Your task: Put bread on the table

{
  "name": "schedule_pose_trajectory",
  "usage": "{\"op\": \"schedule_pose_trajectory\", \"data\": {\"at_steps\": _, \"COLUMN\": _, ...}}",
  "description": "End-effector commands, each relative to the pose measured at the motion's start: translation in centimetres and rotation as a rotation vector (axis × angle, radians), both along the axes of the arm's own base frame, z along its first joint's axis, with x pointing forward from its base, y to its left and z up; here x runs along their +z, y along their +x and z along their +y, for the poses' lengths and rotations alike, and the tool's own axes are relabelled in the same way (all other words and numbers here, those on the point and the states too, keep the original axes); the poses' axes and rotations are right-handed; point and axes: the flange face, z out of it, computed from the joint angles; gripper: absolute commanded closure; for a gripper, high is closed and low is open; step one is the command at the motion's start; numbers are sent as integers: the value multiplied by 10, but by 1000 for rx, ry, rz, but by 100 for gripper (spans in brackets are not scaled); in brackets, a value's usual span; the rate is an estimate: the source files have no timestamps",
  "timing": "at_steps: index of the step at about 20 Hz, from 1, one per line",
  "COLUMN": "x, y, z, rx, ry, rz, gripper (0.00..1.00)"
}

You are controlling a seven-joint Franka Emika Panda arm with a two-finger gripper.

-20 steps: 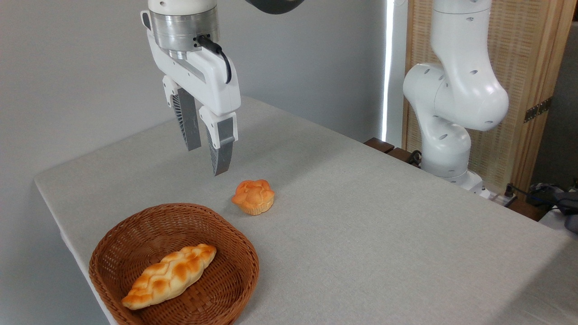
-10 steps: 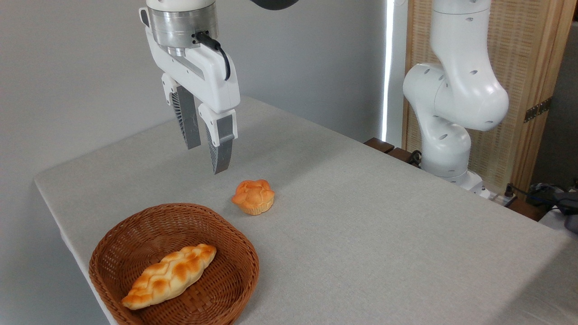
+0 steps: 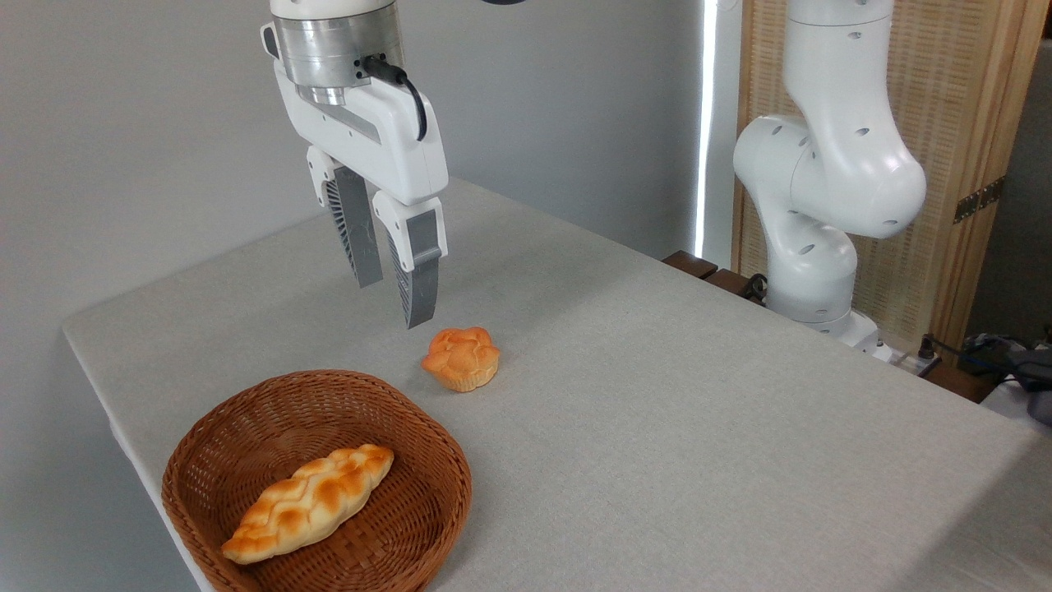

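The small round golden-orange bread (image 3: 461, 358), with its knobbly flower-like top and paler ridged base, sits directly on the large light grey-beige fabric-covered table (image 3: 657, 395), just beyond the far right rim of the brown woven wicker basket (image 3: 316, 481) and not touching it. It has not moved since the earlier frames. Inside the basket lies a longer braided golden loaf (image 3: 308, 503), set diagonally on the basket floor, also unchanged. The white two-finger gripper (image 3: 394, 294) with ribbed grey fingers (image 3: 421, 275) hangs in the air above the table, behind and to the upper left of the bread and clear of it; its jaws are fully open and hold nothing. Compared with half a second ago, the gripper has shifted a little to the right, toward the spot above the bread, and its fingertips now sit slightly lower in the picture, closer to the bun's top. The white jointed robot arm base (image 3: 822, 197) stands to the right of the bread, beyond the table's far edge, in the same pose as before.
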Motion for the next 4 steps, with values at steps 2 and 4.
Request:
{"op": "schedule_pose_trajectory", "data": {"at_steps": 2, "x": 7, "y": -1, "z": 0, "rx": 14, "ry": -6, "rz": 14, "gripper": 0}}
{"op": "schedule_pose_trajectory", "data": {"at_steps": 4, "x": 7, "y": -2, "z": -1, "rx": 14, "ry": -16, "rz": 17, "gripper": 0}}
